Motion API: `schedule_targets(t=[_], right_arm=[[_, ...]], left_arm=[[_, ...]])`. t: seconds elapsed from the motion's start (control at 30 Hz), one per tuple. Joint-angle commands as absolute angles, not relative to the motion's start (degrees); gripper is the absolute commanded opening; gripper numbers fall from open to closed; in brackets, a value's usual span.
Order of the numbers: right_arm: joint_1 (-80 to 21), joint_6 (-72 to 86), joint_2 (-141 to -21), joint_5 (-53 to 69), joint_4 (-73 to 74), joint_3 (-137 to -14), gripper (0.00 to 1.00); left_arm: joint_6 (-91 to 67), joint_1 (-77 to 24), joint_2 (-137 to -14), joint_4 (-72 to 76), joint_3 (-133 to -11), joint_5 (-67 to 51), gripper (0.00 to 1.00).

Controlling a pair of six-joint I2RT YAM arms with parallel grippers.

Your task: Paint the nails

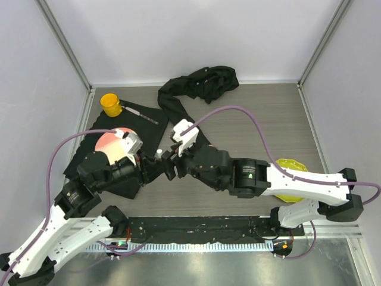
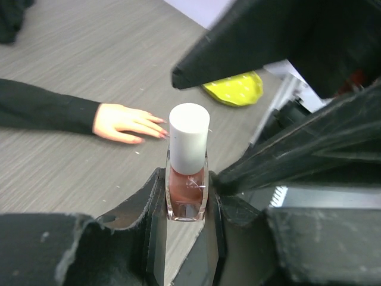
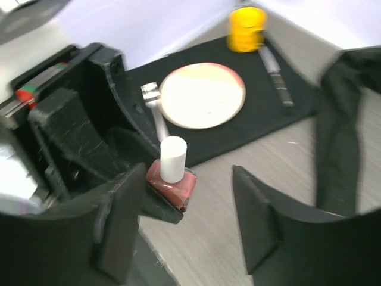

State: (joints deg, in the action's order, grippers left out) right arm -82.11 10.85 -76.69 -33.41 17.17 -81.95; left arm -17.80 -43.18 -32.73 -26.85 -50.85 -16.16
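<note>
You have one polish bottle [image 2: 187, 190], one mannequin hand [image 2: 119, 124], one yellow cup [image 3: 247, 27], one round plate [image 3: 202, 95], one pen-like tool [image 3: 275, 77], one yellow-green dish [image 2: 238, 89].
Nails [image 2: 159, 127]: pinkish-red, at tips of hand lying flat on table beyond bottle. Too blurred for you to count.
Black sleeve [image 2: 41, 107] cut off at frame edge.
Cup contents not visible.
Bottle holds brownish-red polish, white cap [image 2: 189, 137] on.
Left gripper [image 2: 186, 182] clamped on bottle body, bottle upright.
Right gripper [image 3: 189, 179] jaws apart, flanking bottle.
</note>
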Motion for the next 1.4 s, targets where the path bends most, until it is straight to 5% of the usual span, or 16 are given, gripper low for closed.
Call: schedule_targets(t=[0.0,0.23,1.0,1.1,1.13,1.17,1.27,1.33,1.37], right_arm=[[-78.8,10.6,-70.8,-10.5,19.3,-81.0,0.69],[-70.3,15.7,-67.1,18.7,13.5,-80.2,0.71],[-66.4,17.3,-73.0,32.0,5.7,-82.4,0.45],[-66.0,17.2,-73.4,32.4,5.4,-82.3,0.31],[-65.9,17.1,-73.5,32.3,5.4,-82.1,0.1],[-65.9,16.9,-73.5,30.7,5.6,-82.0,0.01],[-66.6,14.8,-73.7,20.9,9.1,-81.5,0.01],[-72.3,10.6,-74.3,-3.5,14.1,-81.7,0.01],[-76.9,9.9,-75.4,-37.5,15.3,-82.2,0.01]], left_arm=[[-15.4,-43.0,-29.0,-28.7,-53.7,-26.0,0.0],[-22.0,-43.0,-25.4,-22.1,-51.3,-36.6,0.0],[-26.1,-43.0,-26.6,-15.3,-49.7,-40.7,0.0],[-25.6,-43.0,-26.9,-15.6,-49.9,-40.7,0.0],[-25.4,-43.0,-27.1,-15.9,-50.1,-40.1,0.0],[-24.8,-43.0,-27.0,-16.6,-50.5,-38.9,0.0],[-23.6,-43.0,-27.7,-20.6,-52.6,-27.3,0.0],[-22.5,-43.0,-30.0,-24.5,-54.4,-13.5,0.0],[-22.2,-43.0,-31.3,-25.6,-56.1,-10.1,0.0]])
